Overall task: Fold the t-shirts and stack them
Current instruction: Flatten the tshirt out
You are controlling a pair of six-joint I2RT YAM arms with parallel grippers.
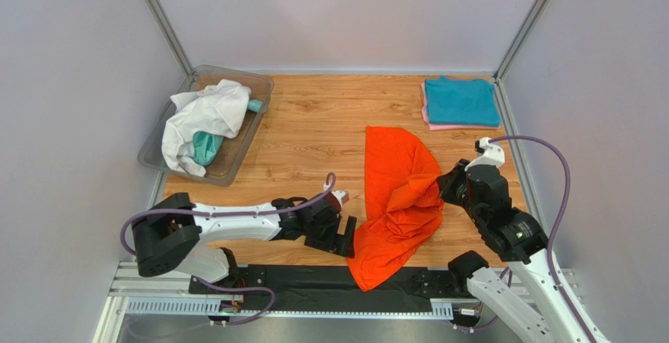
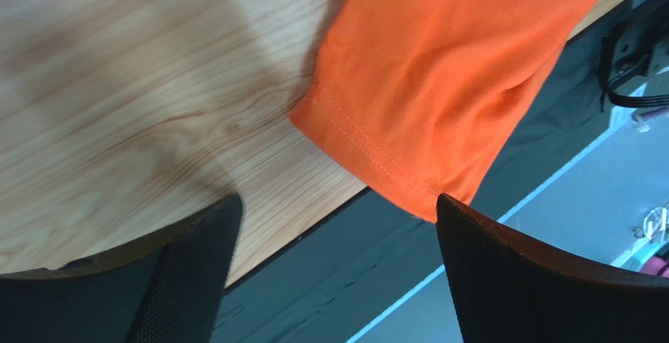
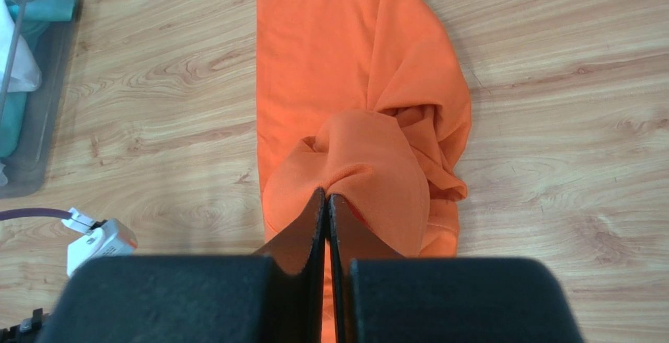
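A bright orange cloth t-shirt (image 1: 396, 194) lies bunched, one end overhanging the near edge of the wooden table (image 1: 314, 131); far right, a folded teal t-shirt (image 1: 461, 100) tops a pink t-shirt (image 1: 459, 127).

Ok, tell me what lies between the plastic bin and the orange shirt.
Only bare wooden table, seen in the top external view; the bin and orange t-shirt lie apart.

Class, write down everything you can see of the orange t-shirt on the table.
The orange t-shirt is bright, plain, soft cloth with a stitched hem. It lies crumpled on the wooden table, its far part flat, its near end hanging over the front edge. The right end effector is shut on a bunched fold at its right side. The left end effector, open, sits by the hemmed corner; contact is unclear.
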